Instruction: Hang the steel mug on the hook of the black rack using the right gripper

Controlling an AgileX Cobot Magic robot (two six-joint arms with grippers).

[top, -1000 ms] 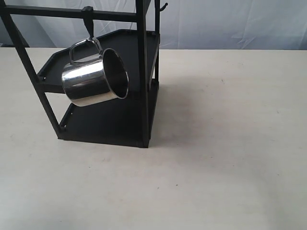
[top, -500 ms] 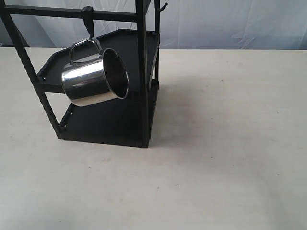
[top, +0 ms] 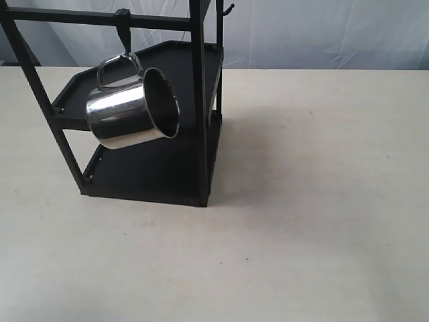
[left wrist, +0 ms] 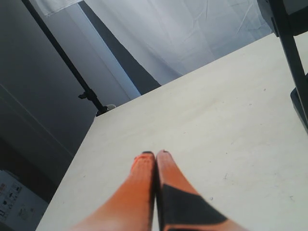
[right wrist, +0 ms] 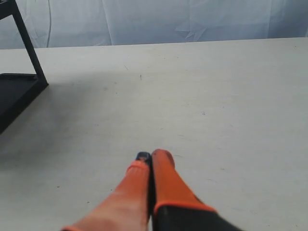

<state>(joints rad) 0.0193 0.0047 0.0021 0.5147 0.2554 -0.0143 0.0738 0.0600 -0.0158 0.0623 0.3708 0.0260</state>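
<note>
The steel mug [top: 131, 111] hangs tilted by its looped handle from the hook [top: 123, 30] under the top bar of the black rack [top: 201, 100], its mouth facing right. Neither arm shows in the exterior view. In the right wrist view my right gripper [right wrist: 153, 155] is shut with nothing between its orange fingers, well above bare table, with a corner of the black rack [right wrist: 19, 91] off to one side. In the left wrist view my left gripper [left wrist: 155, 154] is likewise shut and empty above the table, a post of the black rack [left wrist: 293, 53] at the picture's edge.
A thin curled hook [top: 228, 9] sticks out at the rack's upper right post. The cream table [top: 315, 201] stretches right of and in front of the rack. White curtain [top: 322, 33] hangs behind. A dark stand [left wrist: 89, 94] rises beyond the table's edge in the left wrist view.
</note>
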